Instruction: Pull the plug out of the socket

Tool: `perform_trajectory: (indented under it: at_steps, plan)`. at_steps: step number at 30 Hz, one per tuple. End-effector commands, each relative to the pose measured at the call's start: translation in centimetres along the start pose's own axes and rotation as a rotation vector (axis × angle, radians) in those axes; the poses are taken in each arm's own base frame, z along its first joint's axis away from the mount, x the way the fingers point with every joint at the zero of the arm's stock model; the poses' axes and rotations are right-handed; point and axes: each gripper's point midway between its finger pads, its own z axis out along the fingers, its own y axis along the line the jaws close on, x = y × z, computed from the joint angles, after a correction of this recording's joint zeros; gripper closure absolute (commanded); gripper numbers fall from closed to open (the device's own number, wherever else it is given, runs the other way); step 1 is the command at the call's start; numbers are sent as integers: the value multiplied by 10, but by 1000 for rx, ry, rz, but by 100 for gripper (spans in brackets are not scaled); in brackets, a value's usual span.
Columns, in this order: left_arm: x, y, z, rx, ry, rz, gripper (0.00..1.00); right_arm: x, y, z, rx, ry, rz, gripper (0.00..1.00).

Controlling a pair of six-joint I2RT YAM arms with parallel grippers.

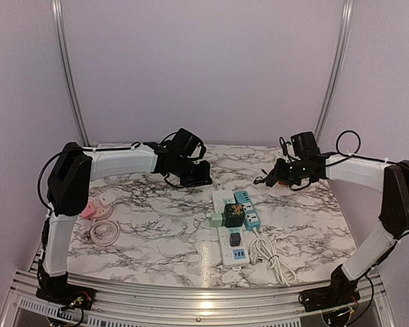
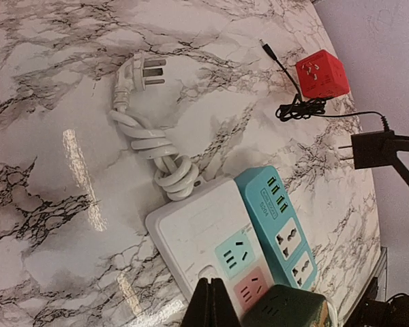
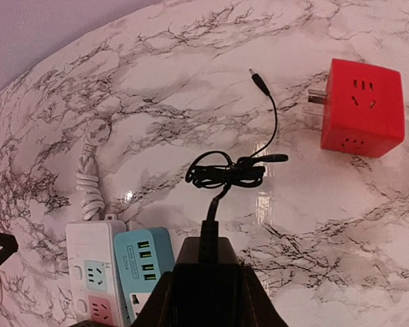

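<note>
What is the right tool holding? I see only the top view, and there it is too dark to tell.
Observer: A black adapter, clamped in the right tool.
Operator: Is it already out of the socket?
Observer: Yes. The left wrist view shows its pins bare in the air, touching nothing.
</note>
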Motion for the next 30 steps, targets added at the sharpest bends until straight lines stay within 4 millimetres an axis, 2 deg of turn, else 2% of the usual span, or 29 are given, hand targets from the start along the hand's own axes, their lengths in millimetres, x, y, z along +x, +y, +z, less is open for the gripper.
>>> perform_trajectory:
  at_steps: [1, 7, 14, 21, 30]
  plan:
    - [-3, -11, -33, 0, -4, 33, 100, -1, 15, -4, -154, -21, -12, 100]
    - [5, -13, -52, 7, 6, 48, 100, 19, -11, 1, -155, -9, 39, 100]
    - [19, -13, -63, 8, 27, 65, 100, 37, -38, 2, -174, 12, 94, 100]
    - [30, -16, -66, 13, 42, 69, 100, 51, -46, 8, -163, 40, 99, 99]
    - [33, -28, -72, 28, 39, 90, 100, 59, -51, 11, -151, 50, 106, 92]
